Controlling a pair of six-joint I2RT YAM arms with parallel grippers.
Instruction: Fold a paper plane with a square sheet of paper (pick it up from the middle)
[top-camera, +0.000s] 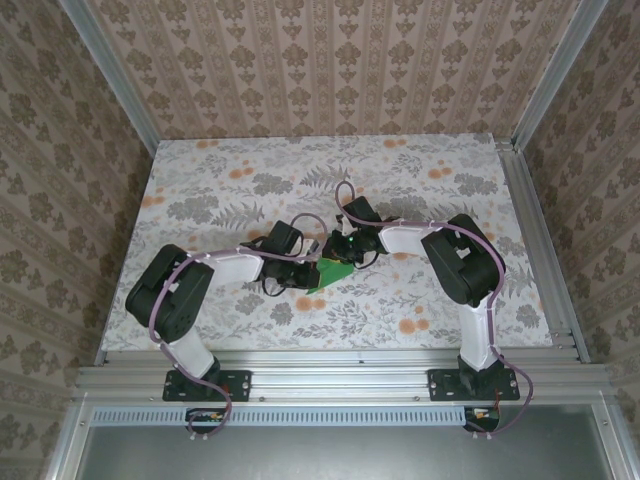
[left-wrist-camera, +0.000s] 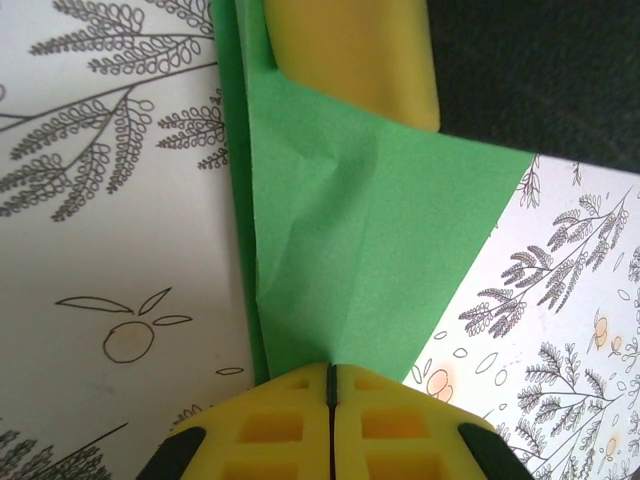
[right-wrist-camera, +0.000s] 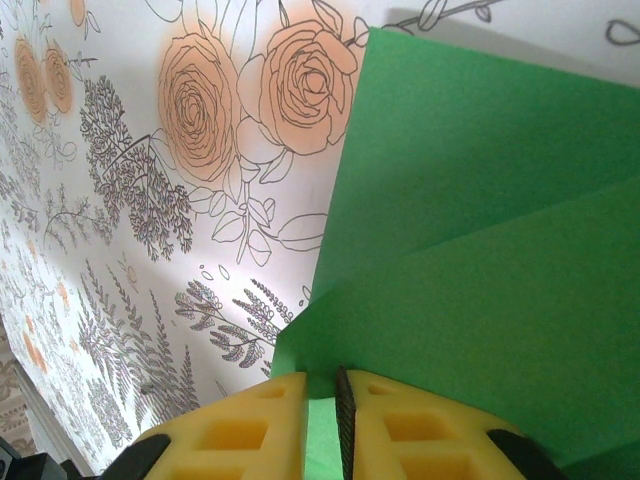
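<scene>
The square sheet of paper (top-camera: 331, 273) is bright green and folded into overlapping layers with creases, lying at the table's middle between my two grippers. In the left wrist view the sheet (left-wrist-camera: 370, 250) narrows toward my left gripper (left-wrist-camera: 330, 372), whose yellow jaws are pressed together on its near tip. A yellow finger (left-wrist-camera: 350, 50) of the right gripper rests on the sheet's far end. In the right wrist view the paper (right-wrist-camera: 480, 250) runs into the narrow gap of my right gripper (right-wrist-camera: 322, 385), not pinched there. From above, left gripper (top-camera: 308, 264) and right gripper (top-camera: 350, 250) meet over the paper.
The floral-patterned tabletop (top-camera: 420, 180) stretches around the paper. Aluminium frame rails (top-camera: 540, 250) run along the right side and the near edge. Patterned walls enclose the back and both sides. Both arms bend inward over the table's near half.
</scene>
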